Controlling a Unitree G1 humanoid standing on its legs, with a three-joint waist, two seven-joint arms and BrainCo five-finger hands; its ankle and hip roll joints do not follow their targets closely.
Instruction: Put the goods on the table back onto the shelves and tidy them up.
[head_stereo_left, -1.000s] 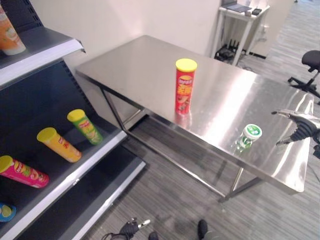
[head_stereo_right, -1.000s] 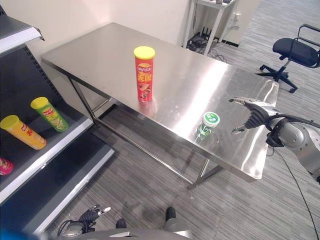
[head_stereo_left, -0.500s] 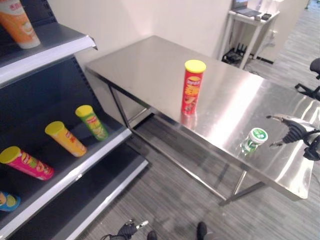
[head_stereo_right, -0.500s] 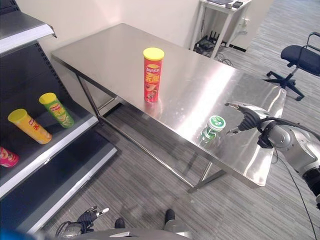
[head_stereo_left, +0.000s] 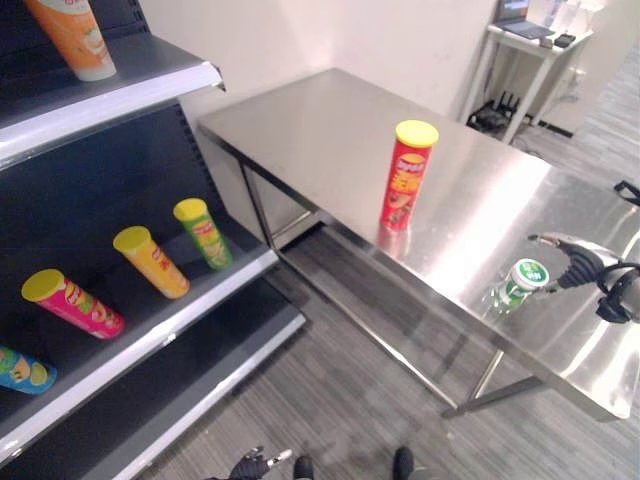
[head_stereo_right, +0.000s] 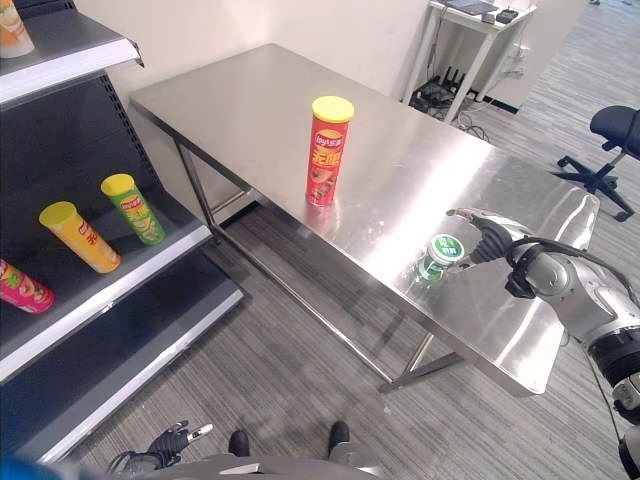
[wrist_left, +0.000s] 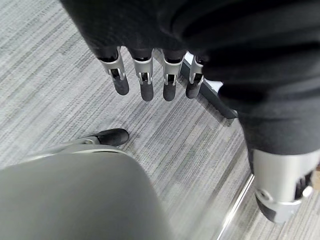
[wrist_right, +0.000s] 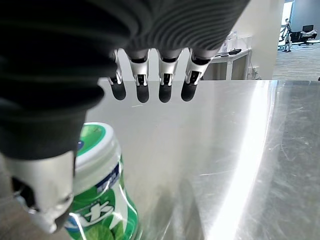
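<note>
A small green bottle (head_stereo_left: 520, 283) with a white lid stands near the front right edge of the steel table (head_stereo_left: 300, 130). My right hand (head_stereo_right: 488, 240) reaches in from the right, open, with its straight fingers (wrist_right: 150, 85) behind the bottle (wrist_right: 97, 190) and the thumb (wrist_right: 42, 195) beside it. Whether it touches the bottle I cannot tell. A tall red chips can (head_stereo_left: 405, 176) with a yellow lid stands upright mid-table. My left hand (wrist_left: 145, 75) hangs open low over the floor.
The dark shelf unit (head_stereo_left: 150, 340) on the left holds upright cans: green (head_stereo_left: 203, 232), yellow (head_stereo_left: 150, 262), pink (head_stereo_left: 72, 303) and blue (head_stereo_left: 25, 368). An orange can (head_stereo_left: 72, 38) stands on the upper shelf. An office chair (head_stereo_right: 612, 140) and a white desk (head_stereo_left: 525, 50) are behind the table.
My right hand has moved left along the table's front edge, from well apart from the green bottle to right at it. The camera has shifted; the cans stay put.
</note>
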